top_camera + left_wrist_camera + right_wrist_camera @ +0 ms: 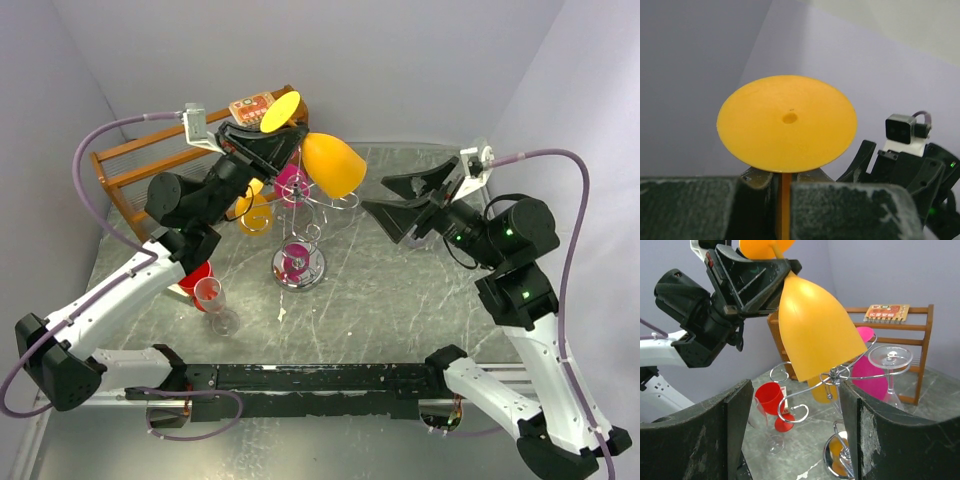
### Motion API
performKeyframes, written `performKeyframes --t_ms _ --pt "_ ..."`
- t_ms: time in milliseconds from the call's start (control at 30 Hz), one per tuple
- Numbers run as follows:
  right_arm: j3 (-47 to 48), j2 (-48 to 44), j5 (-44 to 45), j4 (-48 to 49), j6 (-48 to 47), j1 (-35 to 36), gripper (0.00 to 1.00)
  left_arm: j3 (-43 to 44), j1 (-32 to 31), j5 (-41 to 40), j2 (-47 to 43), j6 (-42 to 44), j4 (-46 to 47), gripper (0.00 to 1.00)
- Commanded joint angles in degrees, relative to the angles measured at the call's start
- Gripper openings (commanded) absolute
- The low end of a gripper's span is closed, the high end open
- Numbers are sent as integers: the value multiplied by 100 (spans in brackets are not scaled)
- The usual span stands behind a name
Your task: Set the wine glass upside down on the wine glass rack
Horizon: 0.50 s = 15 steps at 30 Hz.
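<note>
The left gripper (290,135) is clamping the thin stem of the wine glass (335,165) and holding it upside down, tilted, with the foot up and back and the orange bowl's mouth facing down towards the rack (300,230). The bowl is hanging over the rack's right-hand arms. In the right wrist view its rim is crossing the top scrolls, and I cannot tell whether it is touching them.

The right gripper (400,197) is hovering wide apart to the right of the rack, gripping nothing.

A pink glass (292,185) is hanging bowl-down on the rack. A second orange glass (255,212) is sitting among the arms on the left. On the table (400,300), left of the chrome base (298,268), a red glass (197,278) and a flute (212,295) are standing upright, just beside each other.

The left wrist view is showing only the round orange foot, the stem running down between the two dark fingers (850,210), and the right arm's camera behind. The right wrist view is showing what the others do not: the bowl from the side, and a clear glass (890,357) hanging inverted on the far side of the rack.

A wooden shelf (150,165) is standing at the back left. A printed packet (252,105) is lying on top of it, red and cream, with lettering too small to read.
</note>
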Motion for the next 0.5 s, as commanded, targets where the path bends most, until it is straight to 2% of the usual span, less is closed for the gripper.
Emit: performKeyframes --t_ms 0,133,267,467 --pt "323 -14 229 -265 13 18 69 411 24 816 166 957 -82 7" --pt "629 71 142 -52 262 19 66 659 11 1666 378 1372 37 7" --pt "886 132 540 151 452 19 66 796 -15 2628 604 1703 353 7" --pt "1056 410 632 631 1253 15 66 922 -119 2932 763 2455 206 7"
